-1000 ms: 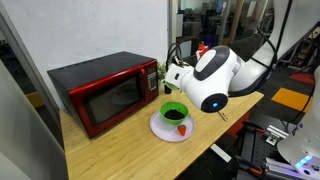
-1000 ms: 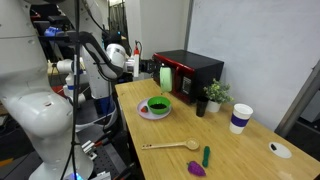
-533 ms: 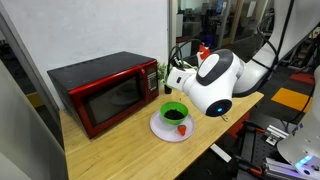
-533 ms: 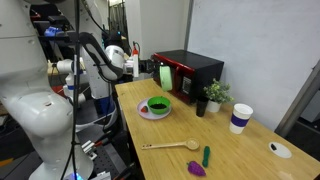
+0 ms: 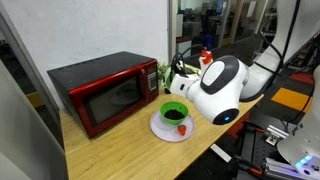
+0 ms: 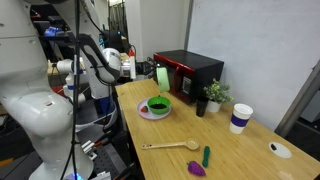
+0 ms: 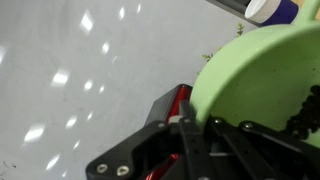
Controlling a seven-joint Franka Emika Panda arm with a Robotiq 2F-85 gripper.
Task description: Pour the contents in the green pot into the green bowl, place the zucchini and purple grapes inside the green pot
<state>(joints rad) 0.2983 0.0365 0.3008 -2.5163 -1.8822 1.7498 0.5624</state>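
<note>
A wooden table [image 6: 240,150] meets a white wall [image 6: 250,40], bearing a red microwave [image 5: 105,95].

The green pot [image 6: 163,76] hangs tilted on edge above the green bowl [image 6: 158,105], with the zucchini [image 6: 206,155] and purple grapes [image 6: 197,169] close together.

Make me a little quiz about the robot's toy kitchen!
1. True or false: the green pot is up in the air.
2. What sits on the white plate? A, the green bowl. B, a teapot. C, a shoe.
3. Fill in: the zucchini lies beside the purple ____.
Key: 1 true; 2 A; 3 grapes.
</note>
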